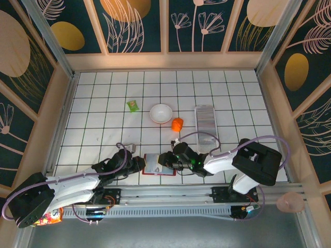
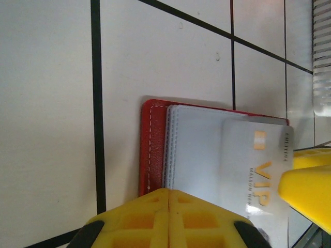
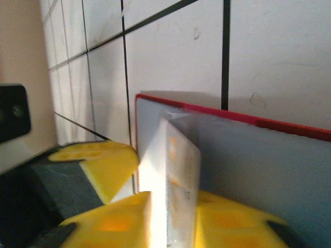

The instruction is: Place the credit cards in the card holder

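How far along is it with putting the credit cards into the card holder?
Done: the card holder lies open at the shut left gripper. In hand: one VIP card over its pale inside, between the fingers of the right gripper. Left: the row of credit cards in the clear tray.

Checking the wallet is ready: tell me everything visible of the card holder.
The card holder lies open and flat on the tiled table, near the front edge: red leather-like cover with white stitching, pale grey pockets inside. A VIP card overlaps its pockets; the left gripper sits at its edge.
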